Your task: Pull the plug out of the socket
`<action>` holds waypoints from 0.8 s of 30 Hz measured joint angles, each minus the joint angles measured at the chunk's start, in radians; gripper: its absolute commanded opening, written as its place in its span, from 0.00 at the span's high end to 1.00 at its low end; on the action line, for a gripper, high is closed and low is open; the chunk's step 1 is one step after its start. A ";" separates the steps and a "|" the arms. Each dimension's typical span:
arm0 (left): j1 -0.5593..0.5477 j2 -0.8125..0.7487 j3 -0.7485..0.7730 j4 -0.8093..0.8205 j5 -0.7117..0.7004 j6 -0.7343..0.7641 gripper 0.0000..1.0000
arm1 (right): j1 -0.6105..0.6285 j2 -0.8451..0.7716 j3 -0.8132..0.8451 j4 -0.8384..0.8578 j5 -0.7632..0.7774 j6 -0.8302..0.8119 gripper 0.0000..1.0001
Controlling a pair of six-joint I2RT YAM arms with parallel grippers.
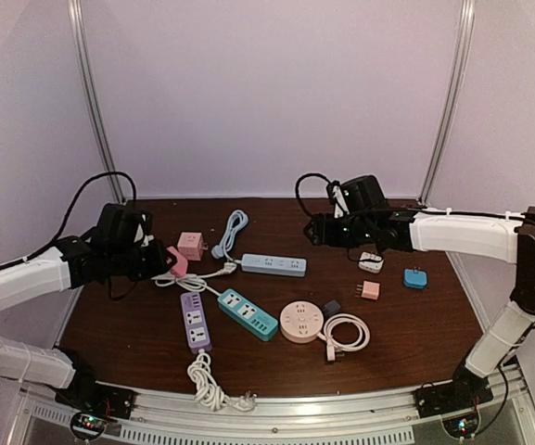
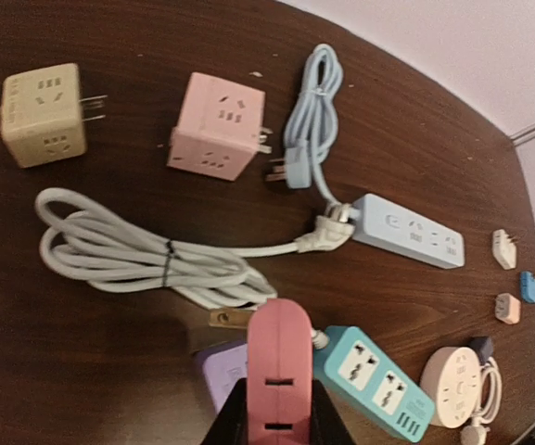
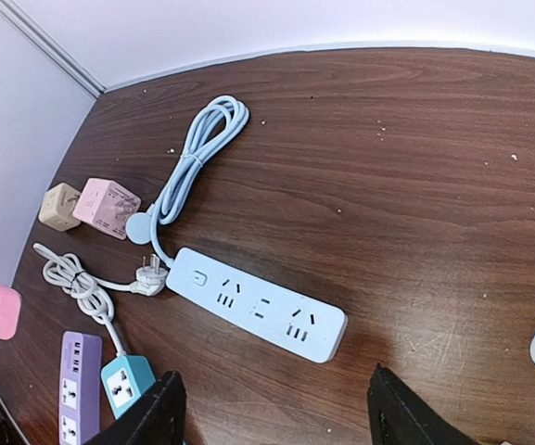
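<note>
The left hand (image 1: pixel 160 260) was closed on a pink socket (image 1: pixel 176 260), held up off the table (image 1: pixel 415 324) over its left side. In the left wrist view the socket (image 2: pixel 279 371) stood between the 2 fingers with its slotted face toward the camera and nothing plugged into it.

The right hand (image 3: pixel 272 413) hung over the far middle of the table with its fingers (image 3: pixel 151 413) spread wide and nothing between them. Beneath it lay a pale blue strip (image 3: pixel 258 304), flat on the table, its own blue cord (image 3: pixel 197 153) looped behind it. A small white plug (image 1: pixel 370 262) lay on the table just below the right arm, well apart from the pink socket.

A white cord plug (image 3: pixel 149 275) lay just beside the left end of the blue strip. A pink cube (image 2: pixel 216 125) and a beige cube (image 2: pixel 44 113) sat near each other at the far left. A coiled white cord (image 2: pixel 137 250) lay nearer than them. A purple strip (image 1: pixel 196 321) and a teal strip (image 1: pixel 248 314) lay side by side near the front, with a round socket (image 1: pixel 299 321) to their right. A peach adapter (image 1: pixel 370 290) and a blue adapter (image 1: pixel 414 278) sat near the white plug.
</note>
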 measured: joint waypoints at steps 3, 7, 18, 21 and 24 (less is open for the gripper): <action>0.000 -0.055 -0.001 -0.172 -0.127 0.023 1.00 | 0.002 -0.046 -0.040 -0.004 0.021 0.000 0.17; 0.000 -0.088 -0.019 -0.318 -0.247 0.024 1.00 | 0.003 -0.100 -0.082 -0.009 0.056 -0.002 0.09; 0.000 0.048 -0.053 -0.465 -0.401 0.004 1.00 | 0.003 -0.198 -0.177 -0.010 0.115 0.002 0.07; 0.000 0.105 -0.053 -0.469 -0.421 0.002 1.00 | 0.003 -0.208 -0.190 -0.011 0.122 0.002 0.07; 0.000 0.135 -0.053 -0.470 -0.435 0.002 0.97 | 0.003 -0.216 -0.199 -0.011 0.127 0.003 0.07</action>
